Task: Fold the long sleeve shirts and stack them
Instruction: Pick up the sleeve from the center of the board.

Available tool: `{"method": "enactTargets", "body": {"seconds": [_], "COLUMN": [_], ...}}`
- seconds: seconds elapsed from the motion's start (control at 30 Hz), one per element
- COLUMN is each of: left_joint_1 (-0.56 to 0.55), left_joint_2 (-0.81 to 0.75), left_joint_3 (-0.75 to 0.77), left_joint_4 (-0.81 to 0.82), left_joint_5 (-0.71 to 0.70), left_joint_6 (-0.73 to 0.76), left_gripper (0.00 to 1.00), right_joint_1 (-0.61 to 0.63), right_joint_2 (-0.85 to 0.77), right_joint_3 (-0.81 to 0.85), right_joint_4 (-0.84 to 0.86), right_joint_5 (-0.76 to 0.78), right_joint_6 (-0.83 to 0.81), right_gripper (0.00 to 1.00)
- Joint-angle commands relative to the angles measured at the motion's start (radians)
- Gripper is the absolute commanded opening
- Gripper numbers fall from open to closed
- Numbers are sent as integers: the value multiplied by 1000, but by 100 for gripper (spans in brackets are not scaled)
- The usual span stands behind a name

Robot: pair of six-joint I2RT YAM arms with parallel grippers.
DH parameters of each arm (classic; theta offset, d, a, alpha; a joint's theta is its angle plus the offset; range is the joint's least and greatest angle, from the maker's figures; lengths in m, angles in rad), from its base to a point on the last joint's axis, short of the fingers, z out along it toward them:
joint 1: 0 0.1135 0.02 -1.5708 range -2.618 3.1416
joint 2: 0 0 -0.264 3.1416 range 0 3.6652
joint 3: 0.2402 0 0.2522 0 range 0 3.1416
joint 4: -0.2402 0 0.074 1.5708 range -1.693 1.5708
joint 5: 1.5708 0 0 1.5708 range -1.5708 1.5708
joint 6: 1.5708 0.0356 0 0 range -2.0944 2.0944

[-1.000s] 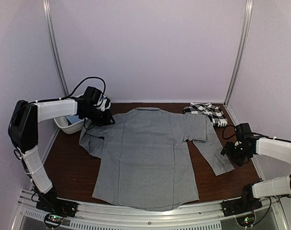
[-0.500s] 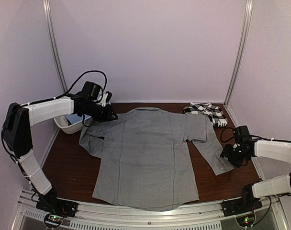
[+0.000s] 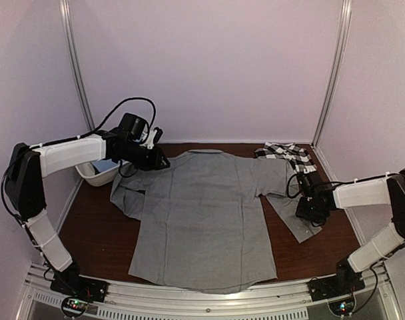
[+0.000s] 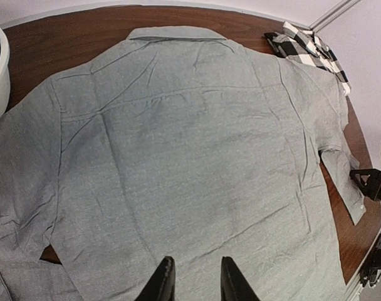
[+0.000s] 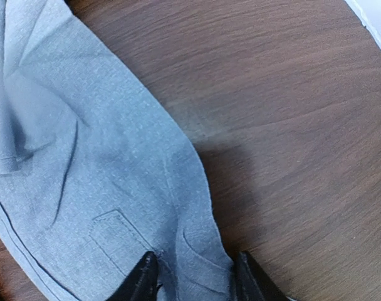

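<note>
The grey shirt [image 3: 209, 213] lies flat, back up, collar to the far side, in the middle of the table; it fills the left wrist view [image 4: 190, 157]. My left gripper [image 3: 157, 159] hovers over its left shoulder, open and empty [image 4: 195, 283]. My right gripper [image 3: 308, 211] is down on the right sleeve's cuff [image 5: 115, 169], open, with the cuff cloth lying between its fingers [image 5: 193, 276]. The checked shirt [image 3: 288, 154] lies folded at the back right. A bit of light blue cloth [image 3: 104, 165] shows in the tub.
A white plastic tub [image 3: 89, 175] stands at the back left beside the shirt's left sleeve. The dark wood table [image 3: 96, 233] shows round the shirt and right of the cuff [image 5: 291, 125]. Pale walls close in the back and sides.
My right gripper has moved left and come down onto the right sleeve's cuff, which shifted inward a little. My left gripper has moved right, over the shirt's left shoulder.
</note>
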Motion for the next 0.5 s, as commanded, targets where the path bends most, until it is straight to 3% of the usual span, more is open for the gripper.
{"method": "enactTargets", "body": {"seconds": [0.0,0.13,0.23,0.47], "left_joint_1": [-39,-69,-101,-187], "left_joint_2": [-19,-9,6,51], "left_joint_3": [45,54,67,112], "left_joint_4": [18,18,18,49], "left_joint_5": [4,1,1,49], "left_joint_6": [-2,-16,-22,-43], "left_gripper": [26,26,26,26], "right_joint_1": [24,25,26,40], "right_joint_2": [67,45,-39,-188], "right_joint_3": [-32,-2,39,236], "right_joint_4": [-100,-119,-151,-251], "right_joint_5": [-77,-89,-94,-104], "right_joint_6": [24,9,0,-68], "right_gripper": [34,8,0,0]}}
